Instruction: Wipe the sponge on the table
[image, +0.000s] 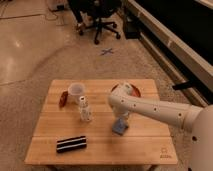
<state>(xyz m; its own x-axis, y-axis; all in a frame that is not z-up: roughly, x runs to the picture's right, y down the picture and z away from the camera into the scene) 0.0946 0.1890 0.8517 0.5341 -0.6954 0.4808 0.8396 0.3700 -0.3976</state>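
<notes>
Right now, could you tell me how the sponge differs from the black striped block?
The sponge is light blue and plain; the striped block is black with white stripes. The sponge is shorter and sits gripped under the hand; the striped block lies free near the front edge. Both are on the table.

Looks down steeply from high above the near edge of the table (100, 146), facing forward across it. Sits at middling range: fits the whole tabletop in the lower half, with bare floor (30, 50) and an office chair (100, 20) beyond at 12 o'clock. Catches the white arm (160, 111) entering large and close from 4 o'clock. Places the gripper (120, 121) just right of mid-frame, down on the sponge (119, 129). Stands as the sole view.
</notes>
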